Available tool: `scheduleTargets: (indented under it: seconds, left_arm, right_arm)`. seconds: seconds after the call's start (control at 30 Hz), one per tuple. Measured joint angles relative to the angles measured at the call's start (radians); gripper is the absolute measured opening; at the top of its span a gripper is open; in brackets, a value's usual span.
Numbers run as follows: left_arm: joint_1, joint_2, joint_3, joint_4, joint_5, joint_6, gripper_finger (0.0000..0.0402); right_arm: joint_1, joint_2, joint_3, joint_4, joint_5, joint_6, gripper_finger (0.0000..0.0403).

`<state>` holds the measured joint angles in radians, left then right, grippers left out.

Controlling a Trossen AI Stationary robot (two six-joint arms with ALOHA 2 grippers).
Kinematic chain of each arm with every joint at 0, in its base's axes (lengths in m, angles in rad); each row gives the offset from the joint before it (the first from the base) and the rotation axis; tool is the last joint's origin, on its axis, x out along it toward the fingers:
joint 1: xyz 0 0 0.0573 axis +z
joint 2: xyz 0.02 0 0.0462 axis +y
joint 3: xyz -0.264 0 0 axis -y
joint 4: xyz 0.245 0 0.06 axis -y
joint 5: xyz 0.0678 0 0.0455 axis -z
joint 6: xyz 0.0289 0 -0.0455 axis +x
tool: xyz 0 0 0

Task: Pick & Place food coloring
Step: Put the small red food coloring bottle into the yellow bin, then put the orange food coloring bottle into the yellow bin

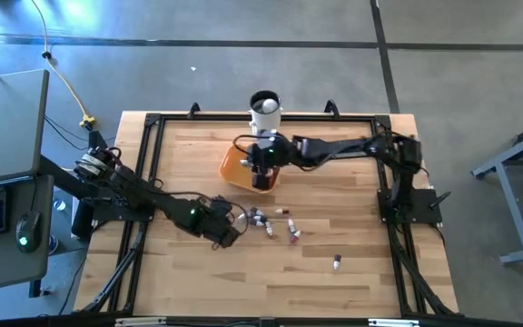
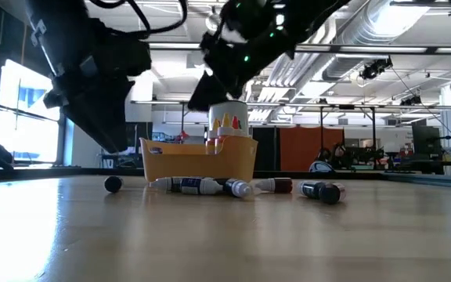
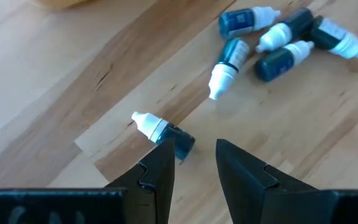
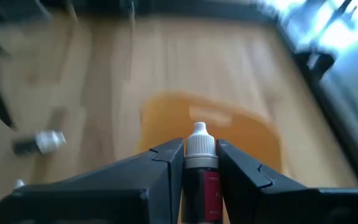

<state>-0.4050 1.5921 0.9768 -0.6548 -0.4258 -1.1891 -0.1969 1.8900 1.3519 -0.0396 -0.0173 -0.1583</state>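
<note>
Several small food coloring bottles with white caps lie on their sides on the wooden table, also visible as food coloring bottles in the low view. My left gripper is open and low over the table. One lying bottle has its base end beside one finger. My right gripper is shut on a red-labelled bottle above the orange bowl. The high view shows that gripper over the bowl. My left gripper has one finger right beside the lying bottle's base end; whether they touch, I cannot tell. My right gripper pinches the bottle's body just below the white cap between its two fingers. The bottle is lifted clear, its cap pointing out past the fingertips.
A white mug stands just beyond the bowl near the table's far edge. One stray bottle lies alone toward the near right. A black frame runs around the tabletop. Bare wood lies near the table's near edge.
</note>
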Motion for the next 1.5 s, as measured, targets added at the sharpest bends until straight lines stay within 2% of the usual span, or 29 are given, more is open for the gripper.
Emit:
scheduleTargets:
  seconds: [0.1,0.23,0.33,0.47,0.7,0.87,1.0,1.17,1.33,1.5]
  left_arm:
    - [-0.035,0.0,0.0,-0.014,-0.046,-0.02,0.0117]
    - [-0.05,0.0,0.0,-0.045,-0.062,-0.028,0.0117]
    - [-0.047,0.0,0.0,-0.081,-0.066,-0.044,0.0117]
    - [-0.047,0.0,-0.001,-0.133,-0.081,-0.051,0.0117]
    - [-0.047,0.0,-0.001,-0.16,-0.082,-0.052,0.0117]
    - [-0.047,0.0,-0.001,-0.166,-0.082,-0.051,0.0117]
    - [-0.047,0.0,-0.001,-0.174,-0.082,-0.051,0.0117]
    - [-0.047,0.0,-0.001,-0.188,-0.081,-0.051,0.0117]
    - [-0.055,0.0,-0.001,-0.186,-0.081,-0.051,0.0117]
    - [-0.073,0.0,-0.001,-0.181,-0.083,-0.069,0.0117]
  right_arm:
    - [-0.013,0.085,0.097,-0.126,-0.006,-0.01,0.0082]
    - [-0.012,0.183,0.222,-0.302,0.042,-0.05,0.0081]
    - [-0.012,0.226,0.285,-0.343,0.046,-0.055,0.0082]
    - [-0.004,0.235,0.327,-0.358,0.053,-0.096,0.0105]
    - [0.031,0.234,0.389,-0.44,0.164,-0.169,0.0157]
    - [0.083,0.233,0.499,-0.676,0.2,-0.179,0.0168]
    - [0.154,0.23,0.61,-0.921,0.223,-0.122,0.0166]
    - [0.251,0.23,0.676,-1.124,0.232,-0.052,0.0167]
    - [0.338,0.229,0.65,-1.241,0.225,0.077,0.0168]
    - [0.419,0.229,0.562,-1.257,0.224,0.216,0.0168]
